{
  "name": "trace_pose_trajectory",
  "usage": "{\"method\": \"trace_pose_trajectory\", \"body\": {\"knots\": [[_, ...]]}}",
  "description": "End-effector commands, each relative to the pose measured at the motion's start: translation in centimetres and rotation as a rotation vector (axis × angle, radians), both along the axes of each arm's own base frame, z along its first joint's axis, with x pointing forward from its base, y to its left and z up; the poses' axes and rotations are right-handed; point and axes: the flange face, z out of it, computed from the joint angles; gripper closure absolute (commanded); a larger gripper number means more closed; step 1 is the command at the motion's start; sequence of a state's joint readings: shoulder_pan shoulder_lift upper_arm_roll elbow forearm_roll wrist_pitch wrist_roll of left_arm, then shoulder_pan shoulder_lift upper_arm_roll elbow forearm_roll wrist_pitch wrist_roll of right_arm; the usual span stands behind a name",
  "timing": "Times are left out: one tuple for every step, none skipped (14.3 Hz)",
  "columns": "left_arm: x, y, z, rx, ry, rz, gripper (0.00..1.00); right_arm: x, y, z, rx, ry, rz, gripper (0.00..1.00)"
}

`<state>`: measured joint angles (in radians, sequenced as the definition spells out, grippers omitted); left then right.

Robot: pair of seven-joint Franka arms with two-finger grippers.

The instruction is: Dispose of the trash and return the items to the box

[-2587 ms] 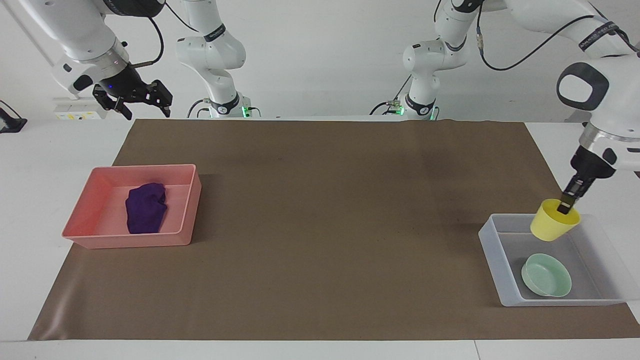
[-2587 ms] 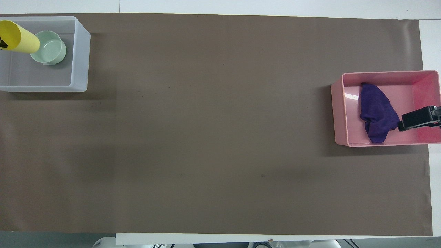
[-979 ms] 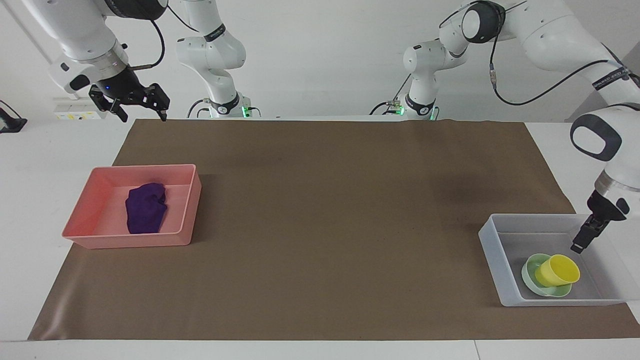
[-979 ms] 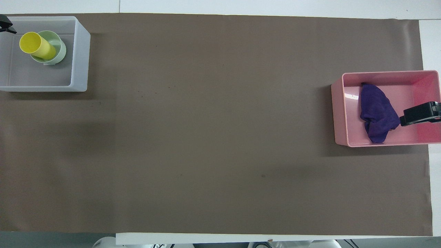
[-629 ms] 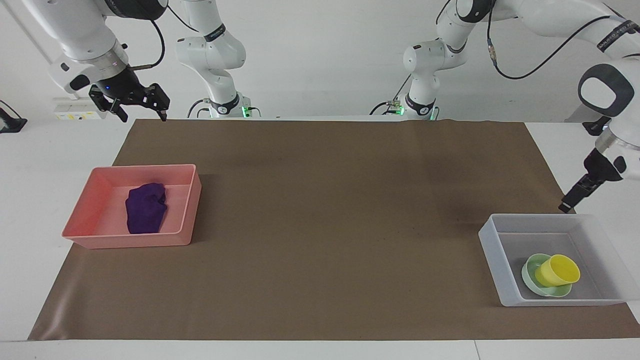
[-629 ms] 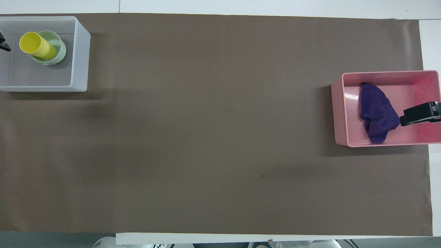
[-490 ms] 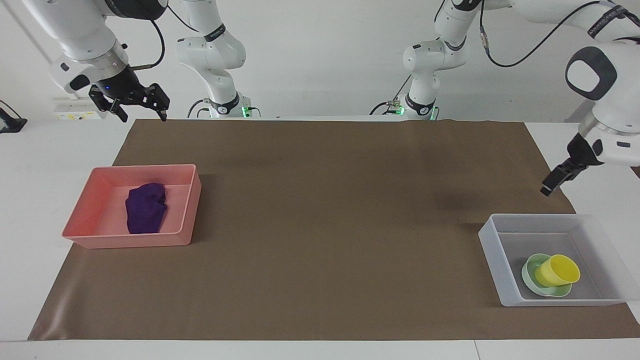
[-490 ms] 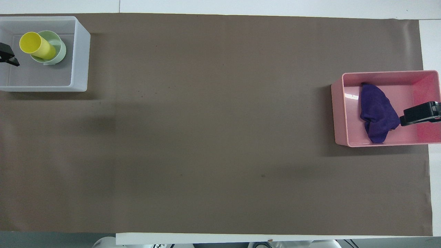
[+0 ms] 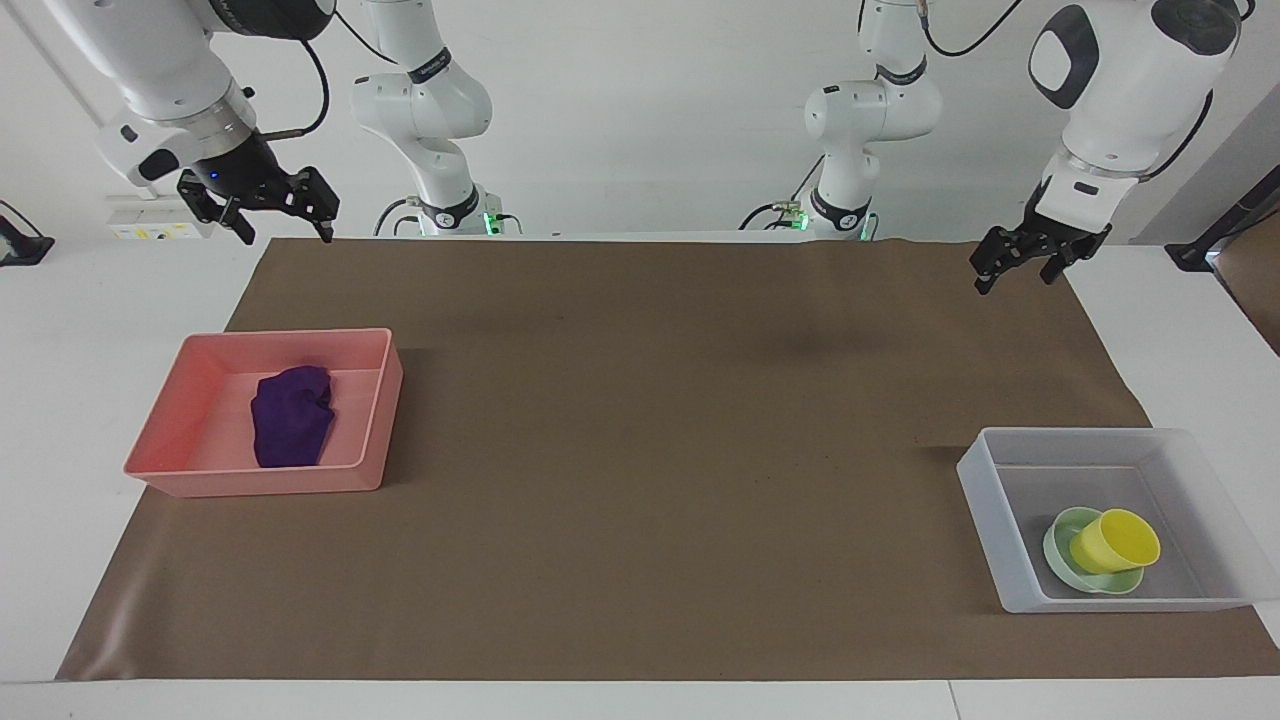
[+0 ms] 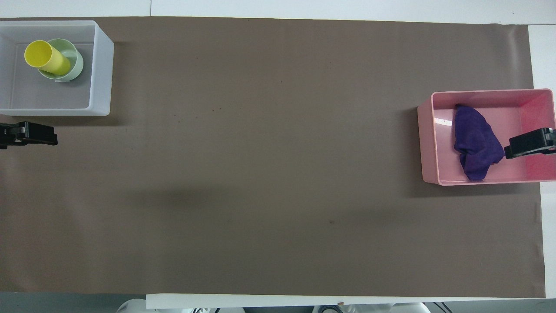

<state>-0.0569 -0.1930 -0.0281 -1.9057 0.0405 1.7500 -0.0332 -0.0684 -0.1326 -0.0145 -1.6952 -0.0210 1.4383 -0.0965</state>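
Now sits tipped in the green bowl (image 9: 1090, 570) inside the grey box (image 9: 985, 500): yellow cup (image 9: 1115, 541), dropped. Pulled up and away from the box, wide open, empty: left claw (image 9: 1022, 262). Waiting wide open, empty too: right claw (image 9: 270, 205); purple rag (image 9: 290, 414) in the pink bin (image 9: 375, 400), so looks all done.

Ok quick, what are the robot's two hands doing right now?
Left gripper: open, empty, raised over the brown mat's edge.
Right gripper: open, empty, waiting above the table.

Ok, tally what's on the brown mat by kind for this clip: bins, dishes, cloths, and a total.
Bins: 2, the pink bin and the translucent box.
Dishes: 2, the yellow cup tipped over in the green bowl, both inside the translucent box.
Cloths: 1, the purple rag in the pink bin.
Total: 5.
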Motion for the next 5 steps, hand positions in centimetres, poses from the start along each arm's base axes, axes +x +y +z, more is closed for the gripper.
{"method": "trace_pose_trajectory", "body": {"knots": [[4.2,-0.1,1.3,-0.007,0.031,-0.049,0.00,-0.4,-0.3,0.0,-0.010,-0.013,-0.021,0.00],[5.7,-0.2,1.8,-0.007,0.041,-0.048,0.00,-0.4,-0.4,0.0,-0.010,-0.013,-0.022,0.00],[6.0,-0.2,2.0,-0.010,0.043,-0.047,0.00,-0.5,-0.5,0.1,-0.010,-0.012,-0.024,0.00],[5.9,-0.2,1.9,-0.010,0.046,-0.050,0.00,-0.5,-0.5,0.0,-0.010,-0.009,-0.024,0.00],[5.9,-0.2,1.9,-0.010,0.047,-0.058,0.00,-0.5,-0.5,0.1,-0.010,-0.010,-0.024,0.00]]}}
